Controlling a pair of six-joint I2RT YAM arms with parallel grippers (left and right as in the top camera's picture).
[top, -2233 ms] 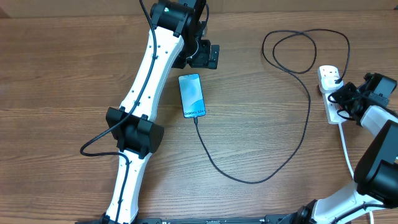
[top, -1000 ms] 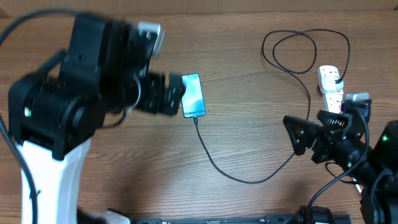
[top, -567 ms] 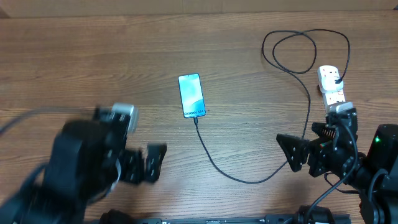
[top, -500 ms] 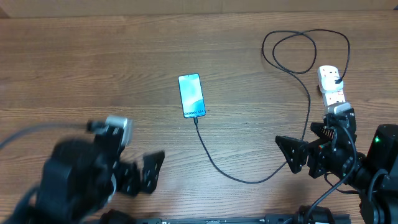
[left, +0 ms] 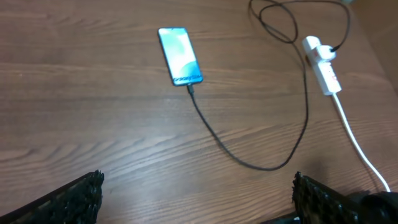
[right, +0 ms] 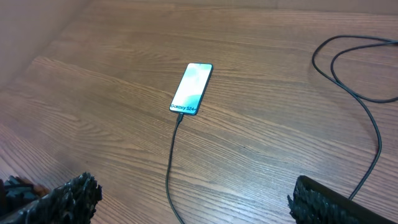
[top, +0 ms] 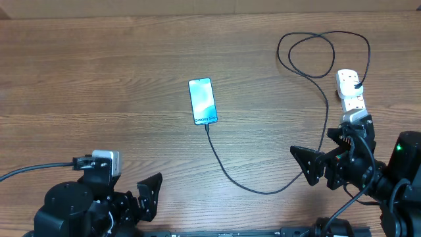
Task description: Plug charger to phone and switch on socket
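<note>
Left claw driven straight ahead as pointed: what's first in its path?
Likely the slack loop of the charger on the table, short of the phone. Height of the open left claw is unclear, so it may pass above.

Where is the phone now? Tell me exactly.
Overhead view: the phone lies flat near the middle of the table, a black cable meeting its near end, with the power strip well off to its right.

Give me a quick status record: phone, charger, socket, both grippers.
phone: flat on table, screen lit
charger: tip at the phone's near end, looks plugged in; black plug sits in socket
socket: right side of table; switch position too small to tell
left gripper: open, empty, away from phone
right gripper: open, empty, not touching socket
</note>
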